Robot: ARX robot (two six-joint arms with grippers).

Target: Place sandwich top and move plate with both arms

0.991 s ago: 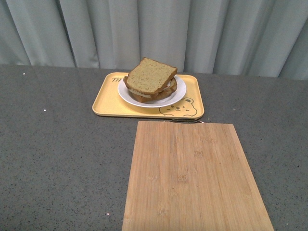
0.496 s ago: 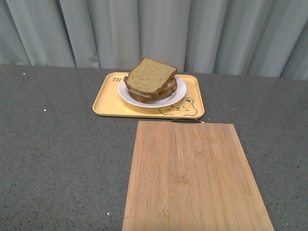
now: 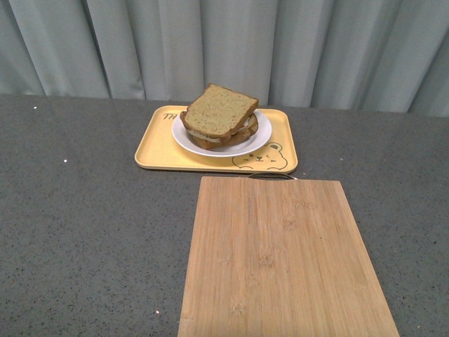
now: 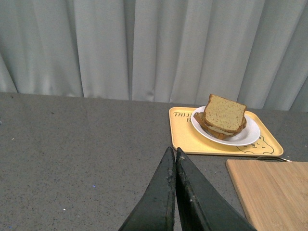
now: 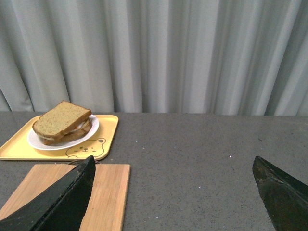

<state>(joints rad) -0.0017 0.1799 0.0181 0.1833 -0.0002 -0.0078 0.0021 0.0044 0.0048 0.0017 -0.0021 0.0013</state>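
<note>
Grey table [image 3: 84, 232]: sandwich top [image 3: 219, 110] tilted atop plate [image 3: 256, 142]; left end effector [image 4: 174, 159] pressed together, right end effector [image 5: 173, 180] spread.

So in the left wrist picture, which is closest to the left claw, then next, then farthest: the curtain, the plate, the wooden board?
1. Wooden board, on the table just beside the shut left claw.
2. Plate, farther back on the yellow tray, holding the sandwich.
3. Curtain, behind the table's far edge.

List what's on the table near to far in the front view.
Wooden cutting board → yellow tray → white plate resting on the tray, sandwich top stacked on it → grey curtain behind the table.
</note>
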